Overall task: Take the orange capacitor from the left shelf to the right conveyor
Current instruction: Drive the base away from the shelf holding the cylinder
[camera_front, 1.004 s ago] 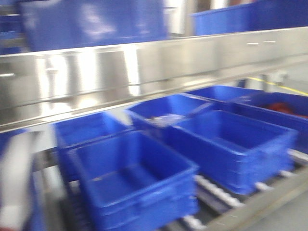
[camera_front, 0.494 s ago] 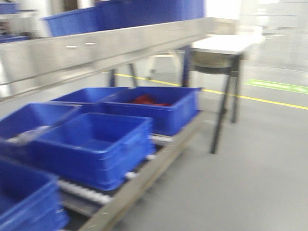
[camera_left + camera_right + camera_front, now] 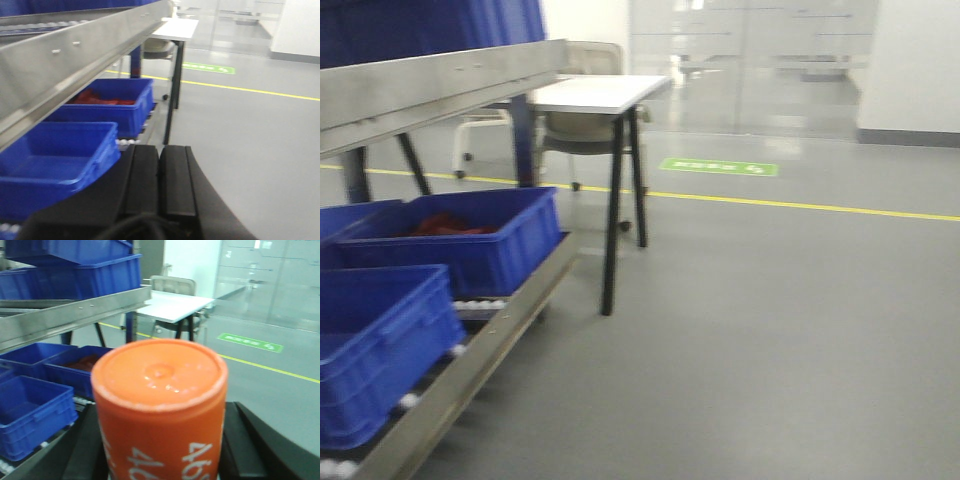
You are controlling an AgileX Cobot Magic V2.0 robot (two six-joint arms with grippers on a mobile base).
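In the right wrist view the orange capacitor fills the foreground, with white digits on its side. My right gripper is shut on it, one black finger on each side. My left gripper is shut and empty, its two black pads pressed together, beside the left shelf. The shelf's steel front rail also shows in the front view at upper left and in the right wrist view. The right conveyor is out of view.
Blue plastic bins sit on the shelf's lower roller level; one holds red items. More blue bins stand on top. A white table with black legs and a chair stand beyond the shelf. Grey floor with a yellow line lies to the right.
The front view has swept to the right: the shelf and bins slid to the left edge, and the table and open floor came into view.
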